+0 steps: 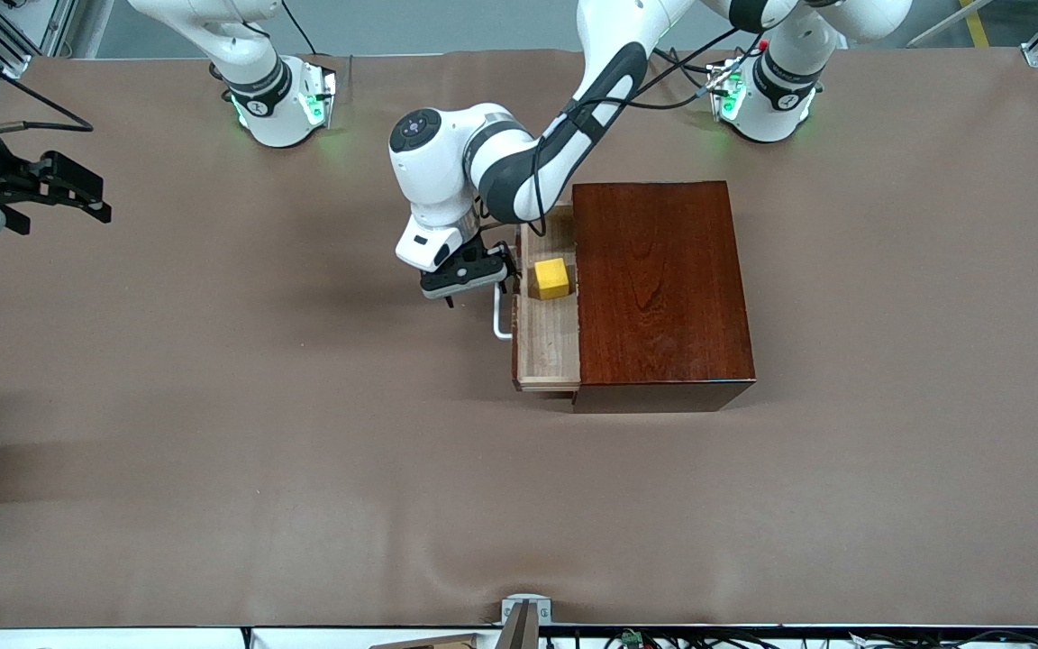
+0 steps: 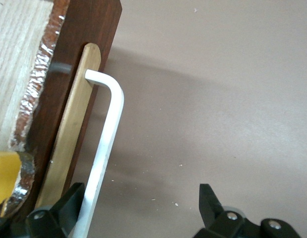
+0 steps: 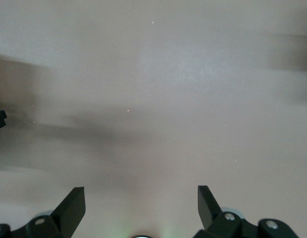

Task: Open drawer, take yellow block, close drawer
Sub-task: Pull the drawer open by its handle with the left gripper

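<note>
Front view: pale light-wood drawer [image 1: 546, 347] is pulled partly open; spread left gripper [image 1: 474, 281] is at its white handle [image 1: 501, 320]; small yellow cube [image 1: 551, 278] is to be grasped next; spread right gripper [image 3: 141, 210] waits.

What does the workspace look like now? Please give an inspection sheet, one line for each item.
Surface: brown table cover, slightly wrinkled.
Job's things: drawer pulled partly out of the dark wooden box; yellow block lies in the drawer; white handle on its front.
Clutter: nothing seen.
End effectors: left end effector open at the handle, one finger beside the bar; right end effector open over bare table at the right arm's end, waiting.
Cables: black cables along the left arm.
Surroundings: metal frame pieces at the table's edges.
</note>
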You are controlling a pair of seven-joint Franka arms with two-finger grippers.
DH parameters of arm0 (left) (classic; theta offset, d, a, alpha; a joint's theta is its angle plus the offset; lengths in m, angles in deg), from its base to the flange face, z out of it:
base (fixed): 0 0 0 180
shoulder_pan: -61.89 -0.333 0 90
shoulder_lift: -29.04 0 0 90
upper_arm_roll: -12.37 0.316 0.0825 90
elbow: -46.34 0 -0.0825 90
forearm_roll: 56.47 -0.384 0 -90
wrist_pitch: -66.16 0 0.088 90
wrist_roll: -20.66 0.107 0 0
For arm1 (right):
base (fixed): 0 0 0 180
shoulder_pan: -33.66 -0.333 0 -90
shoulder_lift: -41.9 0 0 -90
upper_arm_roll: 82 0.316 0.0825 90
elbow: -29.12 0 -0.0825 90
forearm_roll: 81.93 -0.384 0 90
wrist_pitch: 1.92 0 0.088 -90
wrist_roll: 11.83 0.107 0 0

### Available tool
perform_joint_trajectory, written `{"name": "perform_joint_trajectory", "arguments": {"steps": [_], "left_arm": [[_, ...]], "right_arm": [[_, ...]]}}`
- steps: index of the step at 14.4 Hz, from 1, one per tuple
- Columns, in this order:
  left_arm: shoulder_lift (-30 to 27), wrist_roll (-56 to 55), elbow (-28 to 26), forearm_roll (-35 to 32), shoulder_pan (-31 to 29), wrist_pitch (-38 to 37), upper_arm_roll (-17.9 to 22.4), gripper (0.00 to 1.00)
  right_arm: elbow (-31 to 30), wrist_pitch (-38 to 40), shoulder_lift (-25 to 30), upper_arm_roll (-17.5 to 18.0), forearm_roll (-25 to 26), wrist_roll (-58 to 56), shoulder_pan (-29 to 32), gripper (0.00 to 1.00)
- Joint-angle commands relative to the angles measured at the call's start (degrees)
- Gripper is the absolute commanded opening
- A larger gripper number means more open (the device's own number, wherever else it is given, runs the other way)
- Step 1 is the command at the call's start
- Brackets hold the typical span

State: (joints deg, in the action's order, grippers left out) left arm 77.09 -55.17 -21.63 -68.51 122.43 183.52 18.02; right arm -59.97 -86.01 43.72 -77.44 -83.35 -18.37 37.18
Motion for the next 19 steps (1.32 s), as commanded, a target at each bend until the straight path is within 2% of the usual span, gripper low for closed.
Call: {"name": "perform_joint_trajectory", "arguments": {"steps": [1,10,15,19], "left_arm": [[1.35,-3.44,1.97,-0.17,1.07,3.84,-0.99,1.00],[1.17,-5.64,1.88,-0.17,0.72,7.18,-0.90,1.00],[0.91,-5.81,1.44,2.81,0.37,6.57,-0.47,1.00],[-1.81,-5.47,1.53,5.27,0.11,5.09,-0.38,1.00]], "right_arm": [[0.76,0.42,-0.15,0.19,0.01,-0.05,0.35,1.00],[0.76,0.42,-0.51,0.18,0.02,0.82,0.18,1.00],[0.76,0.51,-0.59,0.27,-0.16,4.25,-0.26,1.00],[0.59,0.86,-0.68,0.27,-0.60,13.81,-2.80,1.00]]}}
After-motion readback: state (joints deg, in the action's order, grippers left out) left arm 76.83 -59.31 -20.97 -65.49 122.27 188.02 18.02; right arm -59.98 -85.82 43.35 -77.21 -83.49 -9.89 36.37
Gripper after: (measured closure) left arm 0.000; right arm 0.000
